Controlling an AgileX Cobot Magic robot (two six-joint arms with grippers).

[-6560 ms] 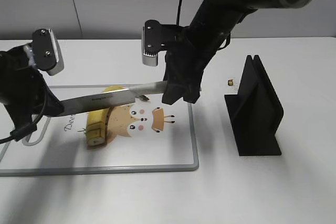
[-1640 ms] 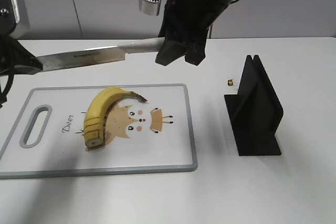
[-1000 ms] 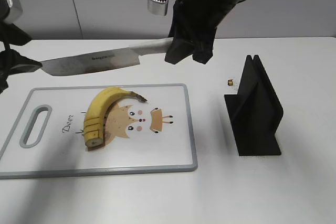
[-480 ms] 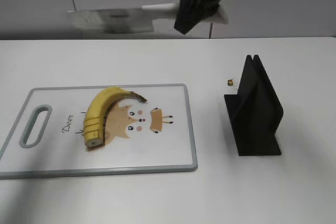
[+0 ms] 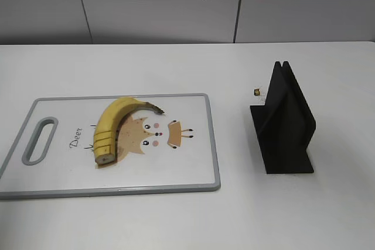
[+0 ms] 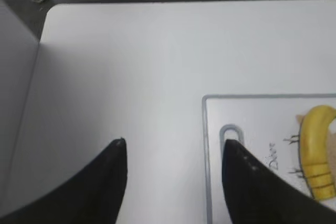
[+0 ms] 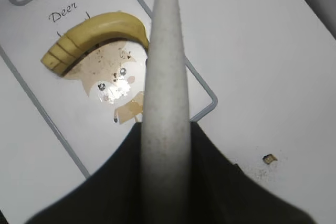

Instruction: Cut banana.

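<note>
My right gripper [image 7: 164, 140] is squeezed tight around the pale, speckled handle of the long steel knife [image 7: 164, 77]. I hold it high up, near the top edge of the outside view. My left gripper [image 6: 173, 174] has its two black fingers [image 6: 113, 174] spread wide with nothing between them, over bare table beside the board.

The curved yellow banana with its skin on [image 5: 112, 127] lies on the white cutting board with the grey rim and deer drawing [image 5: 176, 177]. It sits near the middle of the board. Its dark stem points to about 2 o'clock and its flat cut end points to about 6 o'clock. I can see thin lines across it near that flat end.

I think the cutting is mostly done, and the knife may go next to the black slotted stand [image 5: 284, 124], at 3 o'clock from the board. To do that well, I should keep my squeeze firm, turn the blade to line up with the slot, and go down slowly.
</note>
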